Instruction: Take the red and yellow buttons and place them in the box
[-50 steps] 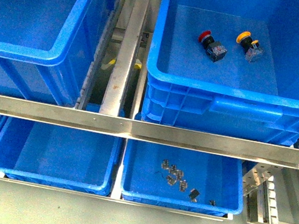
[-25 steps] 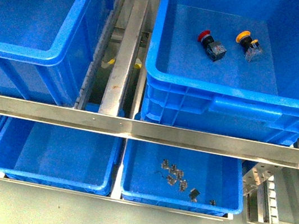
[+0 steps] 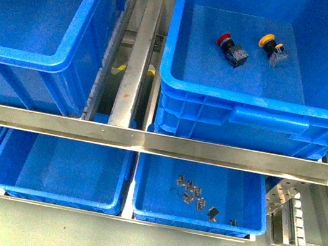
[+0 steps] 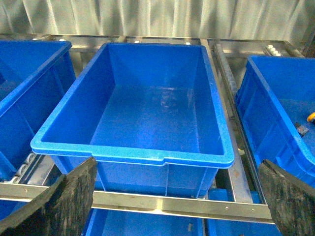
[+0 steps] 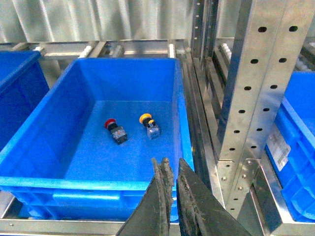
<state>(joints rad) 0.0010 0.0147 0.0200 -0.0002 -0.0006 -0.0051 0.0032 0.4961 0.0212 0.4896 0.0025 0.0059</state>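
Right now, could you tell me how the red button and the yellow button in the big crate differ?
The red button has a red cap on a dark, mostly black body; the yellow button has a yellow cap on a paler, greyish body. In the front view the red button lies further left, the yellow button to its right and slightly further back. Both lie tipped on their sides, apart from each other, on the floor of the same blue crate.

No text, brand or number can be read anywhere. A pale label on the side of a deep blue plastic crate [image 5: 279, 150] is too blurred to make out.
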